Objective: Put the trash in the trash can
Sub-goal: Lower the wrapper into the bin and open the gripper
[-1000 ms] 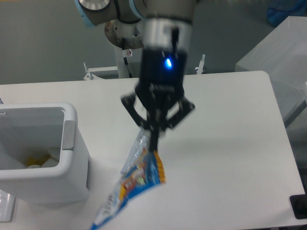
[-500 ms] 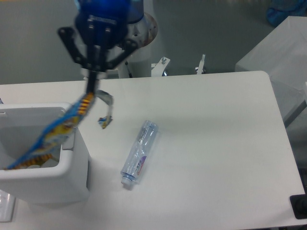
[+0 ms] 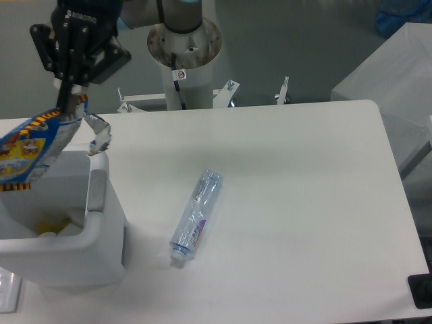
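Observation:
My gripper is at the upper left, above the back edge of the white trash can, and is shut on the top corner of the blue-and-orange snack bag. The bag hangs out to the left over the can's opening. Its torn wrapper strip dangles from the pinched corner, over the can's right rim. A crushed clear plastic bottle with a bluish label lies on the white table right of the can, cap toward the front.
Yellow and white bits lie inside the trash can. The robot's base column stands at the back of the table. A dark object sits at the front right corner.
My gripper has swung from the table's middle to the left and back, carrying the snack bag clear of the bottle and over the trash can; the bag now hangs higher above the opening.

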{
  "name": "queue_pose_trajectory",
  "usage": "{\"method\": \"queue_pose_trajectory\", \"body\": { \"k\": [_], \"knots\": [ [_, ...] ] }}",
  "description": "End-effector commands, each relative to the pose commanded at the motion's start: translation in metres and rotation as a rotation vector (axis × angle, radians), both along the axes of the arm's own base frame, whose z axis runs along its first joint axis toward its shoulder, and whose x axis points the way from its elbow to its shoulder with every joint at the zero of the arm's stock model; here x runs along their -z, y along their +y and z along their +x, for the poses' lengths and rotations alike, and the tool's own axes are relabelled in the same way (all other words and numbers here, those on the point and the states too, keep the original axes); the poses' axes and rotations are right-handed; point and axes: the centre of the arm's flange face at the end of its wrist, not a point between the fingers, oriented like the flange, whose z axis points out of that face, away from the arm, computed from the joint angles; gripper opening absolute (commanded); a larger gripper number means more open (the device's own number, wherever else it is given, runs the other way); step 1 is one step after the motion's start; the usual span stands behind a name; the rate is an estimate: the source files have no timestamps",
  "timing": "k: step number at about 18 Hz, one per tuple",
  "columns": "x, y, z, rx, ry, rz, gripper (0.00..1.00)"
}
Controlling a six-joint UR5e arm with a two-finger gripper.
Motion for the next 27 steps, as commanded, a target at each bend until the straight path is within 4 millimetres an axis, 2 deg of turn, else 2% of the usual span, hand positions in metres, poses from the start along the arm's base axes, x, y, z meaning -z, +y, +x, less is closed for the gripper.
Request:
{"method": "queue_pose_trajectory", "body": {
  "k": [3,8,13,17,27],
  "knots": [
    [0.015,0.003,0.004,0.050,0.035,-0.025,0.01],
    [0.059,0.006,0.009,0.122,0.065,-0.094,0.01],
    [0.082,0.008,0.010,0.149,0.065,-0.128,0.01],
    [0.105,0.021,0.006,0.165,0.043,-0.161,0.01],
    [0.118,0.030,0.009,0.177,0.025,-0.180,0.04]
  ]
}}
